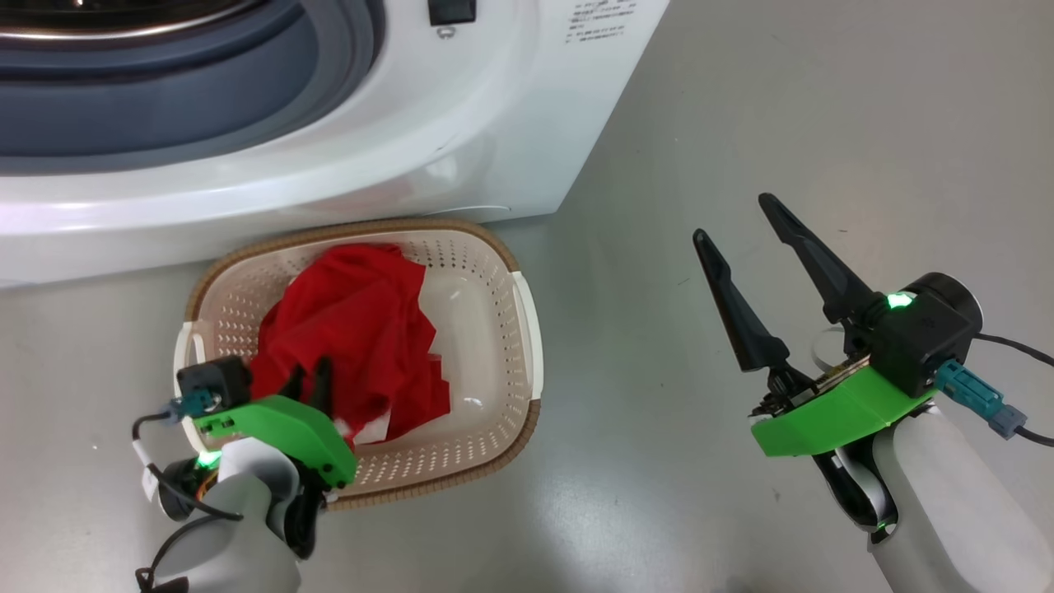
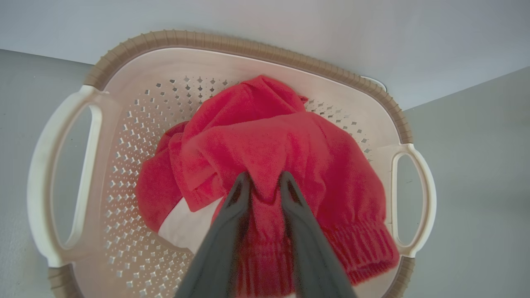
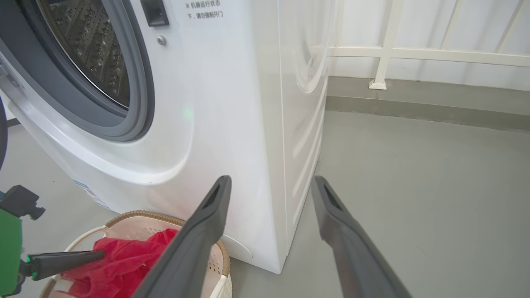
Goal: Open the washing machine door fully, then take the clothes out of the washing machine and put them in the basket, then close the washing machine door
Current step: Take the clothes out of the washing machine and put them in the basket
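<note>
Left end effector pinches crumpled red clothes in basket; right end effector agape.

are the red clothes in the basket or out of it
In. The clothes lie bunched inside the basket, a fold of fabric between the left gripper's fingers.

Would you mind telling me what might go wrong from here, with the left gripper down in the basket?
1. A fold of the clothes sits between the fingers of the left gripper; if it snags as the arm lifts, the garment could be dragged out of the basket.
2. The basket stands free on the floor by the washing machine; a tug on the cloth might tip or slide it.
</note>
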{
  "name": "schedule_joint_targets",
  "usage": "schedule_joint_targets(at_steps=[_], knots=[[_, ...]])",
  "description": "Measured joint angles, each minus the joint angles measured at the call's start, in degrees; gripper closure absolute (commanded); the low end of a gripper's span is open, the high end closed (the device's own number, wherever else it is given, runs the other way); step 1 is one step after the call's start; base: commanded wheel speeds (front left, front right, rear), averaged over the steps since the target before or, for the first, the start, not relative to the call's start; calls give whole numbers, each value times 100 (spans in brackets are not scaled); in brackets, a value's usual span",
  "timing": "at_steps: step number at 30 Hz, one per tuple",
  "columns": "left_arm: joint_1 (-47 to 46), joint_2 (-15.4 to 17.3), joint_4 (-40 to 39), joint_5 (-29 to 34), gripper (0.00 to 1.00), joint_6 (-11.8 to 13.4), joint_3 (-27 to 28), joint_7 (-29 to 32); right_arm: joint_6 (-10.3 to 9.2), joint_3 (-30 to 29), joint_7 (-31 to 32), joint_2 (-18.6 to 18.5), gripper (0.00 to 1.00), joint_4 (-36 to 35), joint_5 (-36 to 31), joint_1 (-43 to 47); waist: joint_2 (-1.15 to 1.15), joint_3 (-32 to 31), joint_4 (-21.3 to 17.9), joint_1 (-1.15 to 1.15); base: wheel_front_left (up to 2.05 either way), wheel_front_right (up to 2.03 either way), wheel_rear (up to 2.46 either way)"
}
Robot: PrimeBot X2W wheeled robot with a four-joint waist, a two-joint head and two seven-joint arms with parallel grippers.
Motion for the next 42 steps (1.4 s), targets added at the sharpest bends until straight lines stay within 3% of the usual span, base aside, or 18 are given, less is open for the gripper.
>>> schedule_joint_targets(at_steps=[6, 12, 25, 32, 42], knots=[[1, 0, -75, 0, 0, -1, -141, -51, 0, -80, 0, 53, 0, 120, 0, 0, 0, -135, -6, 0, 0, 0, 0], [93, 0, -686, 78, 0, -1, -63, -56, 0, -194, 0, 85, 0, 200, -2, 5, 0, -374, 62, 0, 0, 0, 0], [1173, 64, -2628, 806, 0, 69, 588, -56, 0, -383, 0, 164, 0, 346, -10, 302, 0, -1163, 263, 0, 0, 0, 0], [1757, 78, -3651, 1162, 0, 107, 949, -56, 0, -925, 0, 332, 0, 470, -212, 517, 0, -1581, 365, 0, 0, 0, 0], [2639, 100, -5313, 1701, 0, 147, 1284, -57, 0, -1060, 0, 452, 0, 598, -280, 826, 0, -2171, 450, 0, 0, 0, 0]])
